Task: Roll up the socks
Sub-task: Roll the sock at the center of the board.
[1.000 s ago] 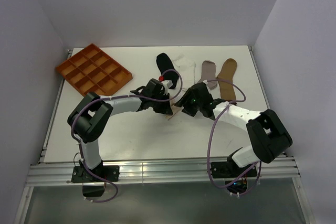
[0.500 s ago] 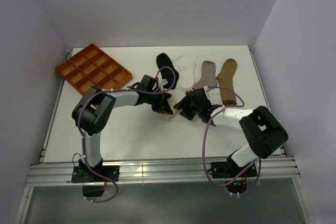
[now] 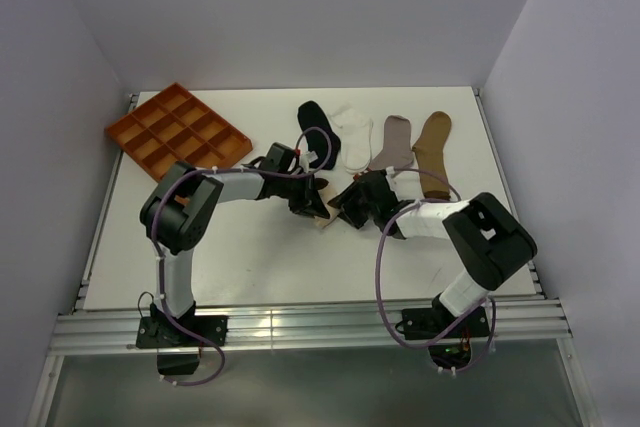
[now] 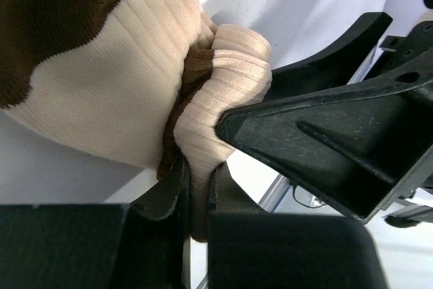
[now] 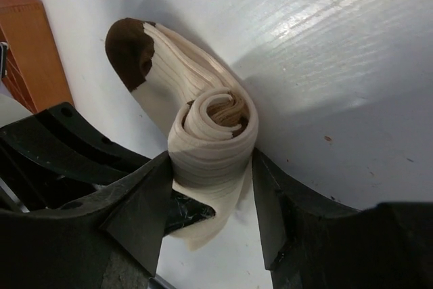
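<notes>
left gripper (image 4: 197, 201): clamped tight on a fold of the cream sock (image 4: 223, 99)
right gripper (image 5: 211, 191): fingers pressing both sides of that sock's rolled end
beyond both grippers: black sock (image 3: 313, 122), white sock (image 3: 355, 137), grey sock (image 3: 395, 142), tan sock (image 3: 433, 142), side by side

White table (image 3: 250, 257) bears orange tray (image 3: 178, 133), four flat socks (image 3: 354, 139), one part-rolled sock (image 5: 203, 141).

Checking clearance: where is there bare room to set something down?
Bare table lies along the near edge between the arm bases, and on the left in front of the orange tray. Crowded: centre, where left pincer and right pincer meet at the cream sock, and the four-sock row behind.
</notes>
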Controlling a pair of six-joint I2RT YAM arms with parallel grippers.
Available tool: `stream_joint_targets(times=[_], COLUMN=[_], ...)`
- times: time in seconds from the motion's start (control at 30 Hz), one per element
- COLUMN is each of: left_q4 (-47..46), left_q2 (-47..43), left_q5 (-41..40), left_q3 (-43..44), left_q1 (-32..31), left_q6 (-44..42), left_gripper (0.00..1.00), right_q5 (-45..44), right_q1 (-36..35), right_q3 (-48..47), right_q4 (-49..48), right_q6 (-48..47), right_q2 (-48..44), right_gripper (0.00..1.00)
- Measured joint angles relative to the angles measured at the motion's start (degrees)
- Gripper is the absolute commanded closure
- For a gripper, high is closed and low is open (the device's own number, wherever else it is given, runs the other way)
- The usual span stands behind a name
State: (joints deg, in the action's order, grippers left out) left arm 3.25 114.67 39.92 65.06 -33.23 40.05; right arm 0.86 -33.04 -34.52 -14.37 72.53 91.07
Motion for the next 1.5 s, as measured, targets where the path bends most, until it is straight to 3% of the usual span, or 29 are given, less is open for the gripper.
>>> stream_joint_targets(times=[0.17, 0.27, 0.3, 0.37, 0.57, 0.77, 0.97, 1.13, 1.27, 1.5], left_q4=[-4.1, -8.7, -10.2, -13.5, -18.8, -10.4, -4.6, -6.4, -10.1, -16.3], left_q2=[0.0, -0.3, -0.6, -1.6, -7.0, -19.6, -29.7, -31.3, -29.6, -23.3], left_q5=[1.5, 2.3, 2.4, 2.1, -3.9, -20.7, -44.1, -60.5, -68.2, -74.8], left_q3=[-2.2, -4.9, -6.0, -8.5, -16.0, -21.5, -21.9, -21.9, -21.7, -21.2], left_q1=[0.7, 1.4, 1.6, 2.0, 2.1, -1.4, -11.6, -21.8, -26.1, -27.4], left_q6=[2.9, 5.4, 6.4, 8.2, 11.6, 9.8, 4.6, -2.5, -8.5, -16.9], left_gripper=[0.99, 0.99, 0.99, 0.94, 0.66, 0.50, 0.45, 0.41, 0.39, 0.38], right_q5=[0.2, 1.0, 1.5, 2.3, 4.6, 5.2, 5.6, 6.1, 6.5, 7.1], right_q1=[-0.5, -0.5, -0.5, -0.5, -1.3, -2.3, -2.3, -2.2, -2.2, -2.2], right_q3=[-4.3, -8.8, -10.4, -12.7, -21.3, -26.3, -28.2, -29.1, -29.1, -29.1], right_q4=[2.3, 6.5, 8.0, 10.7, 20.9, 26.5, 28.8, 29.8, 29.8, 29.8], right_q6=[-1.5, -4.3, -5.3, -7.1, -13.1, -16.6, -18.2, -19.1, -19.1, -19.3], right_q2=[3.5, 6.3, 7.1, 8.1, 11.5, 13.8, 14.6, 15.1, 15.1, 15.1], right_gripper=[0.58, 0.77, 0.91, 0.99, 1.00, 1.00, 1.00, 1.00, 1.00, 1.00])
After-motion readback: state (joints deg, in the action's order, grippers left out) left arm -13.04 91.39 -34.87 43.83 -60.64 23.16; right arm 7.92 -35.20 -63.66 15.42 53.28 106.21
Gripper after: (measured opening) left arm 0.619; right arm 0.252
